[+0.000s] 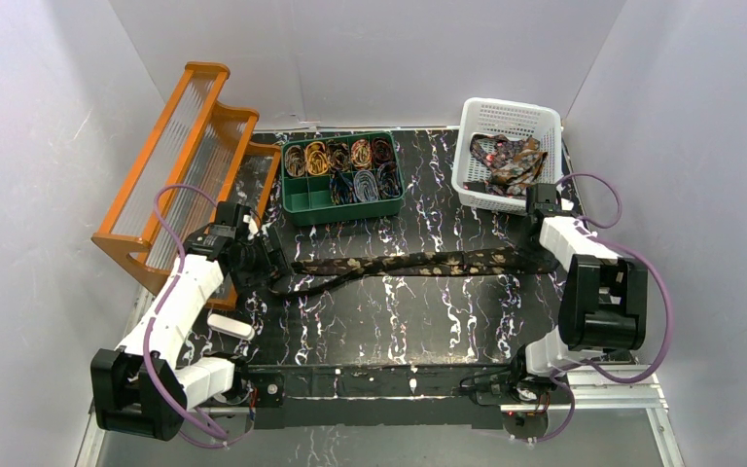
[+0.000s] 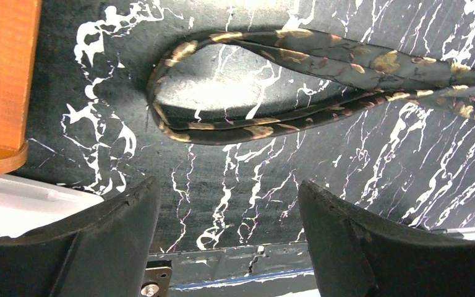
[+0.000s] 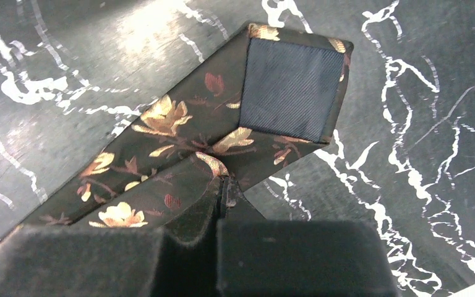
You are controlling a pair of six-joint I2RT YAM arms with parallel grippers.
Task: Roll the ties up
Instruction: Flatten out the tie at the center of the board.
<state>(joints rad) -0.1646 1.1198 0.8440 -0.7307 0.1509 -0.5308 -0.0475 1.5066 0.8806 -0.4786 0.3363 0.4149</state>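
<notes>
A long dark tie (image 1: 418,263) with gold and red flowers lies stretched across the black marbled table. Its narrow end is doubled back into a loop (image 2: 161,117) at the left. My left gripper (image 2: 226,207) hovers just short of that loop, open, with nothing between its fingers (image 2: 117,235). In the top view the left gripper (image 1: 267,261) sits at the tie's left end. The wide end (image 3: 290,86) lies back side up, showing dark lining. My right gripper (image 3: 222,185) is shut on the tie's edge just beside that lining, and stands at the tie's right end (image 1: 543,251).
A green divided box (image 1: 297,206) at the back centre holds several coiled ties. A white basket (image 1: 477,112) at the back right holds loose ties. An orange rack (image 1: 185,156) leans along the left wall. A small white object (image 1: 231,326) lies near the left arm.
</notes>
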